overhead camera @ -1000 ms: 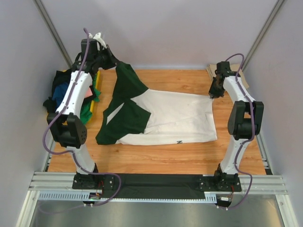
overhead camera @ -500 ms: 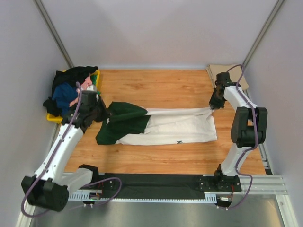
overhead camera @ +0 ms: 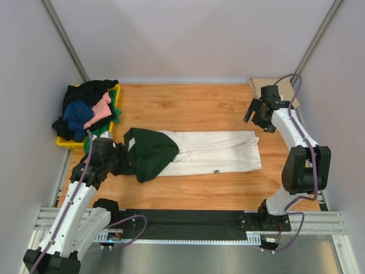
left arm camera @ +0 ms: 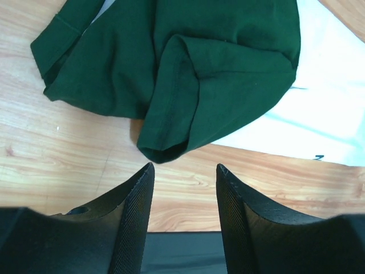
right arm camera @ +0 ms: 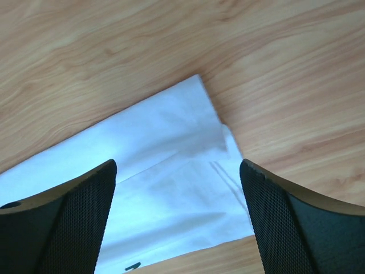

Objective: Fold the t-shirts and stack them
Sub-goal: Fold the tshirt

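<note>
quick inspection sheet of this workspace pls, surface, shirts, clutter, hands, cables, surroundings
surface: wooden table, no spills seen
job's things: cream t-shirt with dark green sleeves folded lengthwise mid-table; pile of black, blue, pink, green shirts in yellow plastic tray, far left; tan folded cloth, far right
clutter: nothing seen
hands: left hand open, empty, near green sleeve; right hand open, empty, over cream corner
cables: purple cable looped along each arm
surroundings: grey walls, metal frame rails at the sides and front

legible text: none | cream t-shirt (overhead camera: 217, 149): black mark (overhead camera: 215, 170) at near edge, too small to read
</note>
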`<state>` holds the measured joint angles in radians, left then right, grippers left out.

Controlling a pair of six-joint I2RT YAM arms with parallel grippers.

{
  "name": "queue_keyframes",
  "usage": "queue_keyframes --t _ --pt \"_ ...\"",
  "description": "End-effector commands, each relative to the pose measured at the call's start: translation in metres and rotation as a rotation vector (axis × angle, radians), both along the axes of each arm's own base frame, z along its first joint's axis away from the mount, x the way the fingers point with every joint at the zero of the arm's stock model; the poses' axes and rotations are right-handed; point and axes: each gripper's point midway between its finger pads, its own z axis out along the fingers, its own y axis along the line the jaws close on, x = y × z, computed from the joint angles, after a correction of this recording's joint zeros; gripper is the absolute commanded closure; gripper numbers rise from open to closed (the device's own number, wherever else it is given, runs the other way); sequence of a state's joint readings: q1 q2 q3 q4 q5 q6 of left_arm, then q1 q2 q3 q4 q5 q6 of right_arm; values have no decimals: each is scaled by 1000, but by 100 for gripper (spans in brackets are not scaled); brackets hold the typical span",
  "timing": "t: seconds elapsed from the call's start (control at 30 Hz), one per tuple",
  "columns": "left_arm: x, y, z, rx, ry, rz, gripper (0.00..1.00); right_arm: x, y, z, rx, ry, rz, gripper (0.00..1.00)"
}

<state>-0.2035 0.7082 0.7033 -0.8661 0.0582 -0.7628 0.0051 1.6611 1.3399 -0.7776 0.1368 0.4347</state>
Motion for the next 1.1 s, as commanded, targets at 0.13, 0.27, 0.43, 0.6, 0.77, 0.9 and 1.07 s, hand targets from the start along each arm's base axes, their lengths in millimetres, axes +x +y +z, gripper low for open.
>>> queue_keyframes --t 0.13,0.27,0.43,0.6,0.77,0.9,1.07 --pt "59 -19 -24 -37 -21 -15 48 0 87 -31 107 33 222 16" --pt "96 -29 -45 -29 15 -20 51 -14 104 -82 181 140 246 19" --pt "127 -38 -99 20 170 -25 55 -36 115 -117 214 226 244 21" --pt "185 -45 -114 65 200 -5 57 -96 148 -147 315 328 231 23" --pt "292 -77 -103 67 151 -52 58 -166 209 -142 434 319 258 24" --pt "361 -142 -58 104 65 -304 57 -216 262 -98 412 255 348 22" --pt "399 -198 79 92 -418 -504 28 -215 277 -7 385 61 431 16"
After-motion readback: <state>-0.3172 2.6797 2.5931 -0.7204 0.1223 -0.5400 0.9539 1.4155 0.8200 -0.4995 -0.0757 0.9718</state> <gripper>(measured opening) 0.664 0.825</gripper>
